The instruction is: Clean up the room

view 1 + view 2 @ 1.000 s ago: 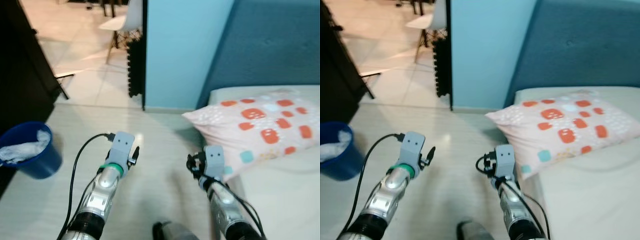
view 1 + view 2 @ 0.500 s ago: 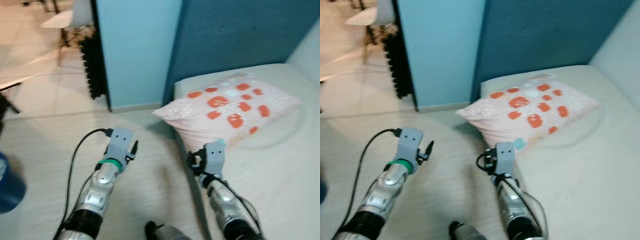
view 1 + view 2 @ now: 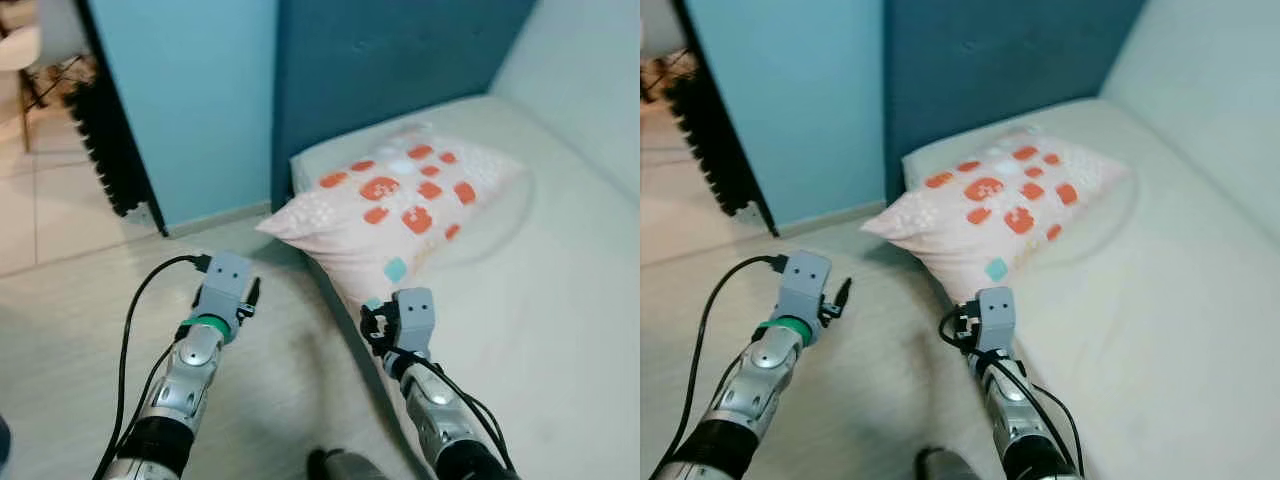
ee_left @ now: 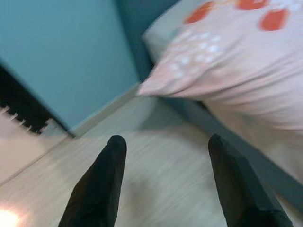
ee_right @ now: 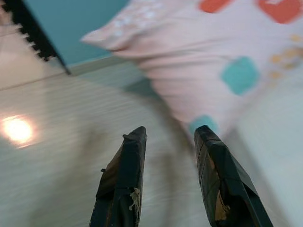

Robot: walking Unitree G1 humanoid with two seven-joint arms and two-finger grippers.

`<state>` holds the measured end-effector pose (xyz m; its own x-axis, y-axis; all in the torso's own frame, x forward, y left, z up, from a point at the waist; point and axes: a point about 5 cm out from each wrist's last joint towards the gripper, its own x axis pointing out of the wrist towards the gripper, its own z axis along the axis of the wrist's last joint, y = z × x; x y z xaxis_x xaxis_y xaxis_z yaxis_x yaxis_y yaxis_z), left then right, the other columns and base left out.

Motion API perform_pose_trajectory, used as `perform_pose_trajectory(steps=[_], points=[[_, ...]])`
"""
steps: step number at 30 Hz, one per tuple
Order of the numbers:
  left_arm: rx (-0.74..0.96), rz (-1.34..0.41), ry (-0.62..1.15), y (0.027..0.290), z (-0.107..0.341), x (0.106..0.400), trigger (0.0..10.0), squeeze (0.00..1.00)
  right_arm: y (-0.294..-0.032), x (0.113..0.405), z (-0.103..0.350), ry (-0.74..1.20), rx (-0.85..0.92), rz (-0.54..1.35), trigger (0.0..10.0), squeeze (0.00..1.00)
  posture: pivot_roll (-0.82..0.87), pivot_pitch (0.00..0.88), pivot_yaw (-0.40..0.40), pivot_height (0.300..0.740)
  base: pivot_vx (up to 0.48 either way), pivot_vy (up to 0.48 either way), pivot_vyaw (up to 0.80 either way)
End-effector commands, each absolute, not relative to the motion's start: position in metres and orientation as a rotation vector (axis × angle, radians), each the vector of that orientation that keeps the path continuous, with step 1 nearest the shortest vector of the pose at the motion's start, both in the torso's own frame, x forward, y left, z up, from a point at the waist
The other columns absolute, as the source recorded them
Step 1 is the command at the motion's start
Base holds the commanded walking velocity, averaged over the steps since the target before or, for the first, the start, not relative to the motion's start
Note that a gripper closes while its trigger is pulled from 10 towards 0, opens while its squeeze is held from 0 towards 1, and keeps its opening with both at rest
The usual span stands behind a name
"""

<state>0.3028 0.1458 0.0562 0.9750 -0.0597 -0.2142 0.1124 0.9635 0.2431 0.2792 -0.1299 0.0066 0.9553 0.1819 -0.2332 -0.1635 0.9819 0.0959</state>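
Note:
A pink pillow [image 3: 400, 200] with orange and teal patches lies on the bed, one corner hanging over the bed's near edge above the floor. My left gripper [image 4: 166, 139] hangs open over the pale floor, to the left of that corner, with nothing between its fingers. My right gripper [image 5: 170, 130] is open too and holds nothing. It hovers at the bed's edge just below the pillow's overhanging side, a short way from the fabric. In the left eye view both arms reach forward, the left one [image 3: 200, 350] over the floor, the right one [image 3: 425, 390] beside the mattress.
The cream mattress [image 3: 540, 300] stretches away to the right. A dark blue headboard [image 3: 380, 60] stands behind the pillow, next to a light blue wall [image 3: 180, 90]. A black ribbed object [image 3: 100, 140] leans at the wall's left end. Pale floor [image 3: 70, 330] lies open on the left.
The camera has swung to the right: the blue bin has slid out of view and the bed and pillow now sit in the middle. Both grippers keep the same open pose.

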Motion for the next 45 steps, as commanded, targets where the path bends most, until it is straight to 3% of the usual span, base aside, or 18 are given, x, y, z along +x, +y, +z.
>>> perform_pose_trajectory(steps=[1,10,45], points=[[0.262,-0.104,0.228,0.1406,0.0513,0.3008,10.0,0.00,-0.1351,0.2762,0.0029,0.260,0.074,0.159,10.0,0.00,-0.02,0.000,0.000,0.740,0.000,0.000,-0.78],[0.276,-0.092,0.213,0.1417,0.0522,0.3008,10.0,0.00,-0.1345,0.2768,0.0050,0.241,0.060,0.164,10.0,0.00,-0.02,0.002,0.000,0.740,0.042,0.000,-0.47],[0.279,-0.072,0.196,0.1395,0.0548,0.3041,10.0,0.00,-0.1316,0.2801,0.0108,0.207,0.040,0.184,10.0,0.00,-0.02,0.005,-0.005,0.740,0.472,0.000,-0.03]])
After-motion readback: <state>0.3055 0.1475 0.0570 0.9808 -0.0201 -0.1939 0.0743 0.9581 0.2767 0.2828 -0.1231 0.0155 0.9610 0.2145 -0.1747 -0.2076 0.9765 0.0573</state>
